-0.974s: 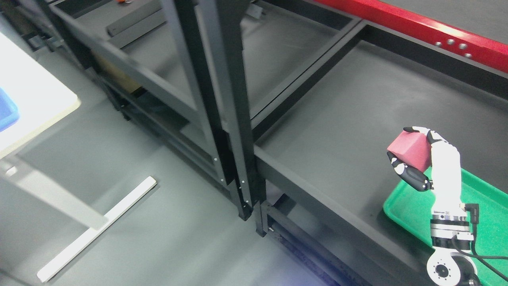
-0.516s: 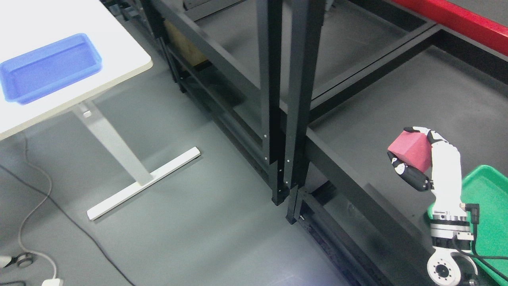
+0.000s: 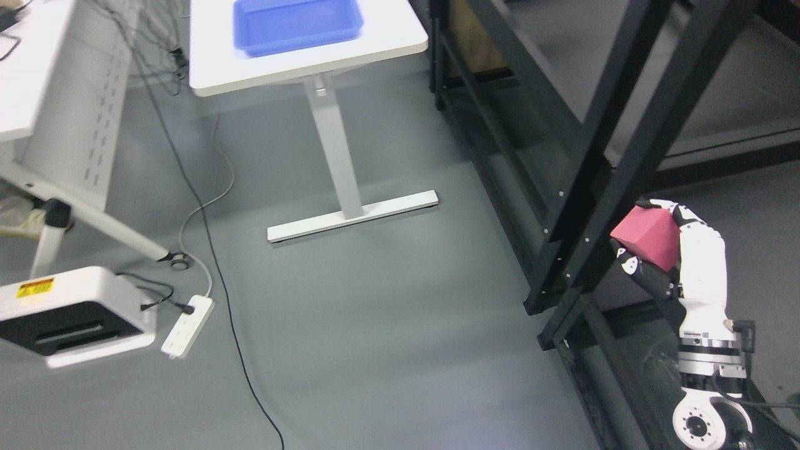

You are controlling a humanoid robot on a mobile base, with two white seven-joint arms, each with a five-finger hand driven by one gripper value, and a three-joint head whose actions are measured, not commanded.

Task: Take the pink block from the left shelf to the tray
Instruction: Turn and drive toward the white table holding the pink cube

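— Camera has swung left since half a second ago; pink block (image 3: 647, 236) sits unchanged in the right hand (image 3: 672, 253).
— Grip?
— Fingers (image 3: 650, 279) wrapped round it, raised beside the black shelf frame (image 3: 600, 187). Blue tray (image 3: 297, 22) on the white table (image 3: 387, 47), well apart.

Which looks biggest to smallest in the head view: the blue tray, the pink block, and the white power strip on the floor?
1. Blue tray, clearly largest, though its top is cut off by the picture edge.
2. Pink block, held in the right hand.
3. Power strip; close to the block, and the block sits nearer the camera, so that order is unsure.
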